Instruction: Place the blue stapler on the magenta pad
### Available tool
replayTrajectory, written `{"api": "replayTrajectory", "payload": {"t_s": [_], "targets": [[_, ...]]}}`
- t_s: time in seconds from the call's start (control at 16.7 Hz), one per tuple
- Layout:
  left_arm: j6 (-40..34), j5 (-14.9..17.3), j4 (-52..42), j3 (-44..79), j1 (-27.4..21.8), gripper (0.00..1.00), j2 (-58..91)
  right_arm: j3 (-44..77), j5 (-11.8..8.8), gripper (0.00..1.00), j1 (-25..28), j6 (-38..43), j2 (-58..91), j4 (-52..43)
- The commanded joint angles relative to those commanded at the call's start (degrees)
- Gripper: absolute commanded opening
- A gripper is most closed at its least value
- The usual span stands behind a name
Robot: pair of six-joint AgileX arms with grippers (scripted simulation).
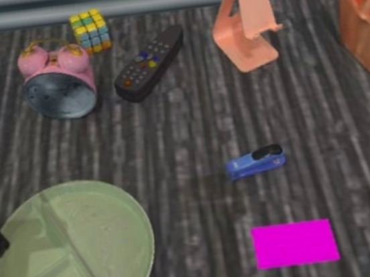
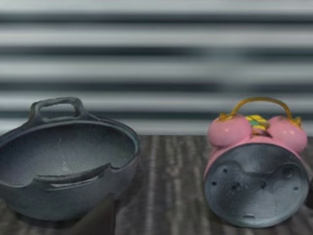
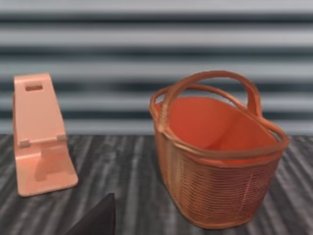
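My table (image 1: 186, 145) is dark and streaked. Around the blue stapler (image 1: 255, 162): magenta pad (image 1: 295, 244) just in front, remote control (image 1: 149, 63) and pink phone stand (image 1: 247, 26) behind, green divided plate (image 1: 69, 251) far left.

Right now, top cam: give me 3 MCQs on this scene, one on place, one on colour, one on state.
1. The blue stapler lies:
A. on the magenta pad
B. on the table just behind the magenta pad
C. in the basket

2. The phone stand is:
A. green
B. black
C. salmon pink

3. The alarm clock:
A. lies tipped over
B. stands upright with its grey back showing
C. sits in the pot

B: bare table separates stapler and pad.
C: pink in top and right wrist views.
B: its back faces the left wrist camera.
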Motion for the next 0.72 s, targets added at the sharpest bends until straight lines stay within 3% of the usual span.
{"api": "replayTrajectory", "payload": {"t_s": [0.36,0.72], "targets": [[0.00,0.00,0.00,0.00,0.00,1.00,0.00,5.91,-0.32,1.00,2.19,-4.12,5.86,-4.16],[0.00,0.00,0.00,0.00,0.00,1.00,0.00,30.44,-0.29,1.00,9.24,-19.58,32.35,-20.19]]}}
